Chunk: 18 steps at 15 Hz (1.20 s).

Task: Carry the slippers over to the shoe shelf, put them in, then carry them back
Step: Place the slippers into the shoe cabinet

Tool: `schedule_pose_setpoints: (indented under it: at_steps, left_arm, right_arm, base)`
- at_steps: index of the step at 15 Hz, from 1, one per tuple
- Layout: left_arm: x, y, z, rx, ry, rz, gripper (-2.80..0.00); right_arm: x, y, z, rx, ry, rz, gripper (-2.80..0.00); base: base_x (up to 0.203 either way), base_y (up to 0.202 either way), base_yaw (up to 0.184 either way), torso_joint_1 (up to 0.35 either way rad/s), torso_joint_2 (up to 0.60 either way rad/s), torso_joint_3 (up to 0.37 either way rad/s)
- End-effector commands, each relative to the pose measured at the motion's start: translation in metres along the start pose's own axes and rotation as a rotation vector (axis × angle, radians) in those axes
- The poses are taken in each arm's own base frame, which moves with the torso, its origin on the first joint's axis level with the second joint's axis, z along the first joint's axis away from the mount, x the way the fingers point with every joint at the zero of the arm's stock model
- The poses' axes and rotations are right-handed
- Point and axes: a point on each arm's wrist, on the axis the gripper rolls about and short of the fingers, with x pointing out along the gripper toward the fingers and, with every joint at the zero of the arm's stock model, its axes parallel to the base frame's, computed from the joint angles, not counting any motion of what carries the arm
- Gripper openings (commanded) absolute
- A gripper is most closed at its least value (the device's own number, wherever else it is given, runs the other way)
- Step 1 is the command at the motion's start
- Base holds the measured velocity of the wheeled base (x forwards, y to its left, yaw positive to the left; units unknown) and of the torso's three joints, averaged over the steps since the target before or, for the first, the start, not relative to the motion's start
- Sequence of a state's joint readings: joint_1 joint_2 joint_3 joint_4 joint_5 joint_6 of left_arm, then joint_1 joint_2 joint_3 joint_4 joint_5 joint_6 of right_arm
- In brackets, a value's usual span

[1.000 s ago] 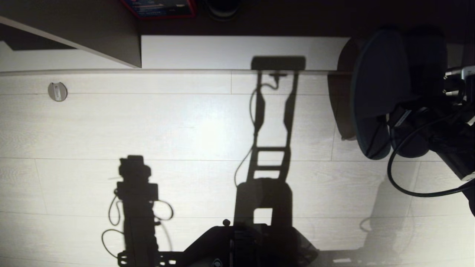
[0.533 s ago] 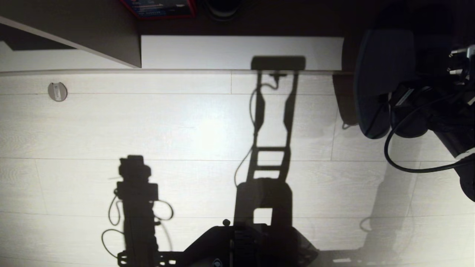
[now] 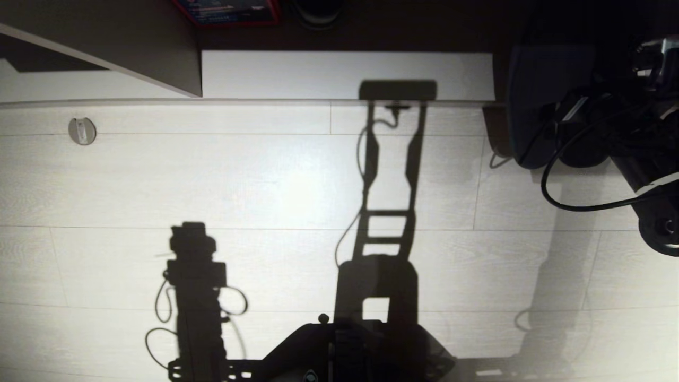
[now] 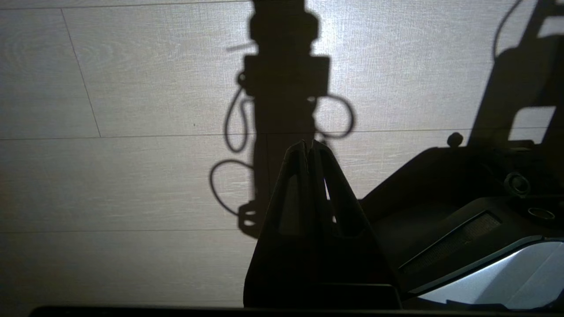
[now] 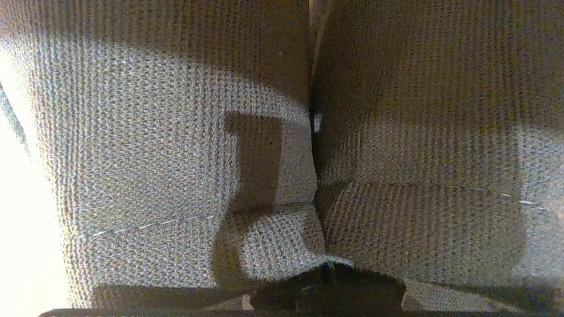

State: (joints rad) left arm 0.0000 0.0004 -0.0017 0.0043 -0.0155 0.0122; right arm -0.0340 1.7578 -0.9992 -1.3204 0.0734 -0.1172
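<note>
The dark blue-grey slippers hang as a pair at the far right of the head view, their upper ends in the dark opening of the shoe shelf. The shelf's pale base board and grey-brown divider run along the top. My right gripper is shut on the slippers, whose knit fabric fills the right wrist view. The two slippers lie side by side there. My left gripper is parked high over the floor, shut and holding nothing.
A red box and a black shoe stand deep in the shelf at the top. A round metal floor stop sits at the left. My own base fills the bottom centre. A black cable loops under the right arm.
The right arm has carried the slippers away from me, towards the shelf, from over the floor boards to the base board's right end. The left arm has not moved.
</note>
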Motion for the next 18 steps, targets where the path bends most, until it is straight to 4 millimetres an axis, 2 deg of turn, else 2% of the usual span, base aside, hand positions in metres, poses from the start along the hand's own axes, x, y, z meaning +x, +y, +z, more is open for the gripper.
schedule_pose_setpoints:
  at_steps: [1,18]
  left_arm:
    - [0.0,0.0,0.0,0.0,0.0,0.0,-2.8]
    - [0.0,0.0,0.0,0.0,0.0,0.0,-2.8]
  right_arm:
    - [0.006,0.0,0.0,-0.001,-0.02,-0.001,-2.8]
    - [0.029,-0.007,0.023,0.091,-0.091,-0.072,-2.8]
  base:
    - [0.0,0.0,0.0,0.0,0.0,0.0]
    - [0.0,0.0,0.0,0.0,0.0,0.0]
